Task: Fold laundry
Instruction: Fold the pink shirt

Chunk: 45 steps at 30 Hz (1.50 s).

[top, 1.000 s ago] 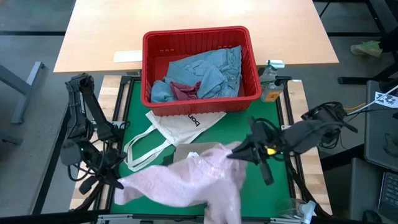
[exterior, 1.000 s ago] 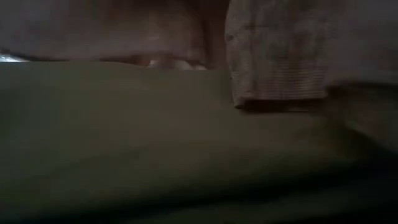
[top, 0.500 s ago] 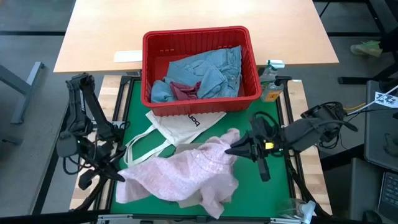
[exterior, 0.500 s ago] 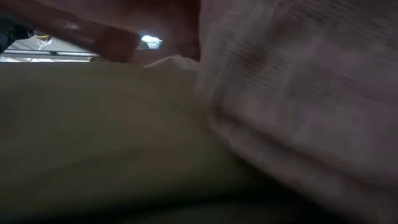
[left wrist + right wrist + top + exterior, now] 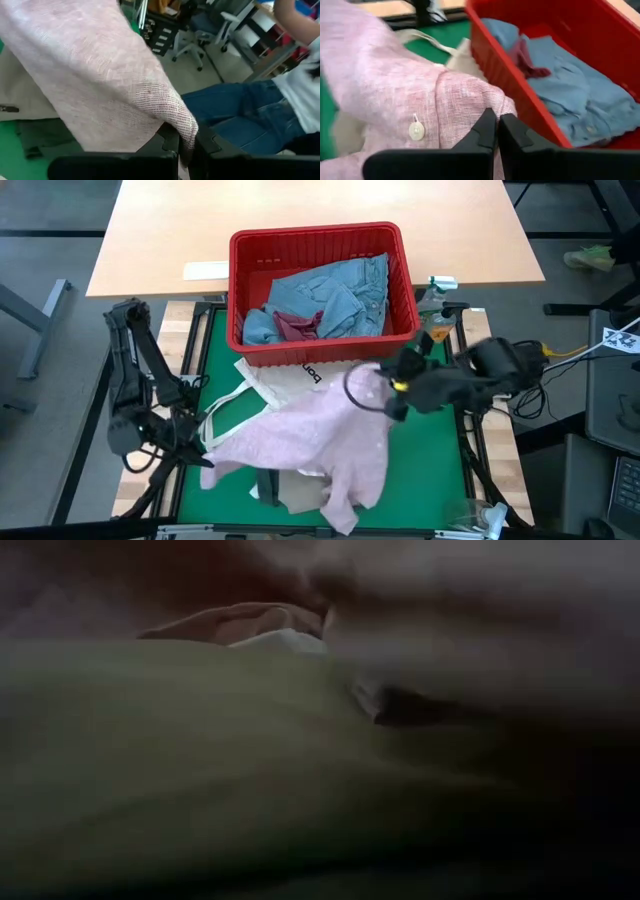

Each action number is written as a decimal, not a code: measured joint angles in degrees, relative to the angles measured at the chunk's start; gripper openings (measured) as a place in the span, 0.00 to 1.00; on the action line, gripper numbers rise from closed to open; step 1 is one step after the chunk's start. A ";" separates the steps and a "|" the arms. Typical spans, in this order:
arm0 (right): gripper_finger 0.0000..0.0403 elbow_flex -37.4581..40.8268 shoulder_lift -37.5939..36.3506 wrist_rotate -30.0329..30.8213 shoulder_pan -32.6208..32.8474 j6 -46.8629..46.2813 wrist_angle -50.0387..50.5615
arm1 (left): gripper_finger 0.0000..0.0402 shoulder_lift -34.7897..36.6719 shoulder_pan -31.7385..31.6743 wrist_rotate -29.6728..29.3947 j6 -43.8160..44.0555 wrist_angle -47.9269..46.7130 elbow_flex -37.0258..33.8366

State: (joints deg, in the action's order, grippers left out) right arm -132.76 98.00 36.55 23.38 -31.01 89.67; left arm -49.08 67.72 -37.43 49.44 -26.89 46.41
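Both grippers, left (image 5: pixel 203 459) and right (image 5: pixel 372 388), clench the pink top (image 5: pixel 310 440); I'd keep it taut, lowering evenly onto the mat (image 5: pixel 425 465).

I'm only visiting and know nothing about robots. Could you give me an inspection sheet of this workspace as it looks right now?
Surface: green mat, mostly covered by cloth.
Job's things: pink shirt held up between both claws; blue garment and a dark red one in the red basket; beige cloth under the shirt.
Clutter: white tote bag beside the basket; spray bottle at the mat's edge.
Grippers: left claw shut on a shirt edge; right claw shut on shirt near a button.
Cables: loops by the right arm.
Surroundings: office chair, a person in jeans.
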 joint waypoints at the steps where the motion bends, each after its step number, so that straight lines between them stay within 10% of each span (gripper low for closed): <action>1: 0.02 0.96 0.05 0.27 -1.22 0.15 -0.04 | 0.02 -0.48 0.00 0.01 -0.02 -0.09 0.00; 11: 0.02 16.87 0.71 -3.18 -12.09 1.70 -4.69 | 0.02 -5.88 0.00 3.03 1.75 -1.24 0.00; 24: 0.09 26.91 0.74 -23.23 -19.37 1.75 -6.21 | 0.02 -10.97 0.00 5.59 3.00 -1.16 0.00; 36: 0.44 26.89 0.71 -32.06 -19.31 3.57 -6.04 | 0.03 -10.97 0.00 5.40 3.00 -1.15 0.00; 40: 0.49 26.89 0.70 -44.96 -18.14 -0.17 -5.85 | 0.03 -10.97 0.00 5.40 3.00 -1.15 0.00; 45: 0.49 26.89 0.70 -44.94 -9.80 -1.67 -9.90 | 0.03 -10.97 0.00 5.31 3.03 -1.10 0.00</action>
State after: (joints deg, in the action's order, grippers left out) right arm -105.86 98.70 -8.39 13.59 -32.67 79.77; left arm -60.05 67.72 -32.12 52.47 -27.99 46.41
